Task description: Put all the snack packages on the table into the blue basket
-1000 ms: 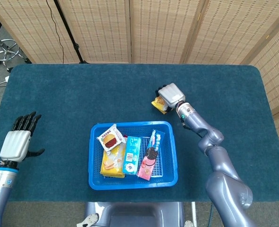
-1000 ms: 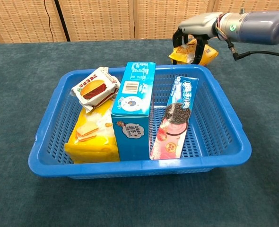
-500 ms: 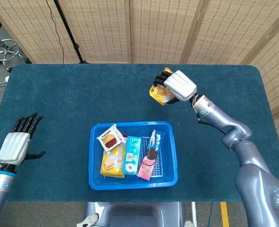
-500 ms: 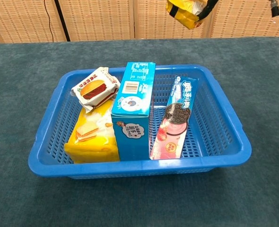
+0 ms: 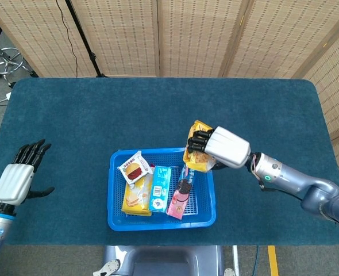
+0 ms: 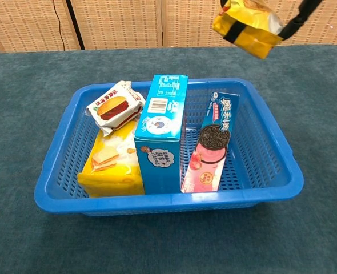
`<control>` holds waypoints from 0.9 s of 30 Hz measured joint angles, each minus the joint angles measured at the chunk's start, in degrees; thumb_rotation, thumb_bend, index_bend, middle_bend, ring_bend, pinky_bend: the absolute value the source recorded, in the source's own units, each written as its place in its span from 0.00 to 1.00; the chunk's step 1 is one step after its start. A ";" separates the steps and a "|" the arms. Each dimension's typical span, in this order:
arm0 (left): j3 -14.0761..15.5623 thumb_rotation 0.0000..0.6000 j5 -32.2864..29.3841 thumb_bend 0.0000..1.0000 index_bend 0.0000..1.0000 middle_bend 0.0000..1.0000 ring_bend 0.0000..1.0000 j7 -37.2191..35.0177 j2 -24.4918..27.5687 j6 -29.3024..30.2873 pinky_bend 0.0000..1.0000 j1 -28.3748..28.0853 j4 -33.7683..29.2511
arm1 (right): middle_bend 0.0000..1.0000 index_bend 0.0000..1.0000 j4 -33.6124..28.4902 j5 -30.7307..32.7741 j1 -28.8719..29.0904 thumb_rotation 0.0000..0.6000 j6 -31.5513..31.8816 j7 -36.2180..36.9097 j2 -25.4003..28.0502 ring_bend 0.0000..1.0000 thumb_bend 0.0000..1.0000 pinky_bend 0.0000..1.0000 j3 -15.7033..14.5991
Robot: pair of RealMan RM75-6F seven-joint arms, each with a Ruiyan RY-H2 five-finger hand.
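A yellow snack bag [image 5: 195, 153] is gripped by the right hand [image 5: 221, 147] and held in the air above the far right corner of the blue basket [image 5: 115, 217]. In the chest view the bag [image 6: 247, 28] is seen high over the basket's back rim [image 6: 260, 103]. Inside the basket, a burger-print packet [image 6: 115, 107], a yellow wafer pack [image 6: 111, 165], a blue carton [image 6: 163, 134] and a pink cookie box [image 6: 213, 145] are already stowed. The left hand [image 5: 19, 176] hovers near the table's [image 5: 100, 115] left edge, fingers spread, nothing held.
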 measured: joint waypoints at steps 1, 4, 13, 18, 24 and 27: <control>0.12 1.00 0.52 0.00 0.00 0.00 0.00 -0.58 0.24 0.25 0.00 0.17 -0.03 | 0.60 0.57 -2.61 -1.44 -0.61 1.00 0.28 -1.96 1.88 0.51 0.18 0.69 -0.68; 0.42 1.00 1.80 0.00 0.00 0.00 0.00 -1.89 0.80 0.81 0.00 0.55 -0.05 | 0.60 0.57 -7.16 -4.42 -2.15 1.00 0.60 -6.38 4.60 0.51 0.18 0.69 -2.15; 1.65 1.00 6.37 0.00 0.00 0.00 0.00 -6.47 2.91 3.45 0.00 2.15 -0.19 | 0.60 0.57 -14.57 -7.28 -4.69 1.00 -3.08 -16.20 4.59 0.51 0.18 0.69 -2.48; 2.41 1.00 8.25 0.00 0.00 0.00 0.00 -8.74 3.96 4.24 0.00 2.86 0.16 | 0.60 0.56 -18.10 -5.00 -4.95 1.00 -7.39 -19.57 2.47 0.51 0.18 0.69 -0.42; 2.78 1.00 9.30 0.00 0.00 0.00 0.00 -11.34 4.92 5.10 0.00 3.46 0.80 | 0.21 0.14 -21.76 -1.83 -4.60 1.00 -12.85 -22.09 0.77 0.17 0.11 0.45 1.32; 2.95 1.00 9.81 0.00 0.00 0.00 0.00 -13.39 5.61 5.81 0.00 3.91 1.28 | 0.00 0.00 -24.80 1.04 -3.88 1.00 -18.39 -21.29 1.33 0.00 0.00 0.19 1.52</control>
